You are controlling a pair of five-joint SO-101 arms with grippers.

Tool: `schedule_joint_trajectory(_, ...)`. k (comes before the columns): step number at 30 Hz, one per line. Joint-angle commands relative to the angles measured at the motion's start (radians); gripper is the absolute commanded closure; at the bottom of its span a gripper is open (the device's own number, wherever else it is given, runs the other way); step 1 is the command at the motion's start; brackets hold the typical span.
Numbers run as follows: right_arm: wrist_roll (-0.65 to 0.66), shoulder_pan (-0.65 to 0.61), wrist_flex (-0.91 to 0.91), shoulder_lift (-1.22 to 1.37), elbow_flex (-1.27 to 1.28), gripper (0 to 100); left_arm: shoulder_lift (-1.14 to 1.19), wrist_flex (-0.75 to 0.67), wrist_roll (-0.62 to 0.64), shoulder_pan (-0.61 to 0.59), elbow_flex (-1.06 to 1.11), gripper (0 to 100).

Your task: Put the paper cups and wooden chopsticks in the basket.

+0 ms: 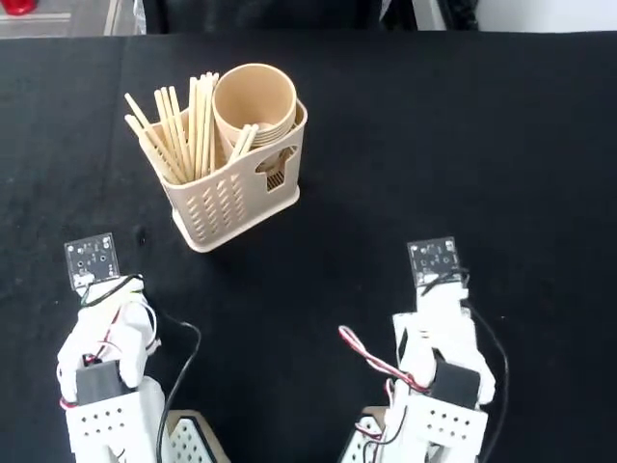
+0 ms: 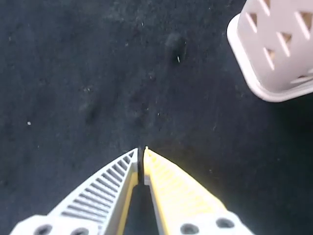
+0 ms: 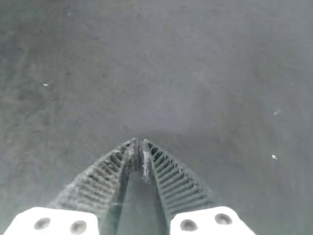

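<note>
Your basket (image 1: 229, 204) holds stacked cups (image 1: 255, 96) and chopsticks (image 1: 183, 125), upright. Your left gripper (image 2: 143, 152) and right gripper (image 3: 138, 147): tips together, above the table (image 1: 434, 125).

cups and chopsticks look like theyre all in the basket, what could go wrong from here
1. The wooden chopsticks fan out past the rim of the basket on the left arm's side. If the left gripper, shut and low near the basket's corner, swings that way, it might catch them and flick some out.
2. The paper cups stand stacked above the rim, so a knock to the light basket could tip everything over.
</note>
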Motion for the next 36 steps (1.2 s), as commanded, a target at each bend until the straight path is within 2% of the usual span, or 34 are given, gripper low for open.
schedule_joint_trajectory(1,0.006,0.026,0.017,-0.068,-0.007,98.5,-0.006,0.060,-0.005,-0.007,0.016,96)
schedule_joint_trajectory(4,0.006,0.026,0.017,-0.067,-0.007,98.5,-0.006,0.138,0.000,-0.007,0.016,96)
schedule_joint_trajectory(36,0.006,0.026,0.017,-0.067,-0.007,98.5,-0.006,0.135,0.000,-0.007,0.016,96)
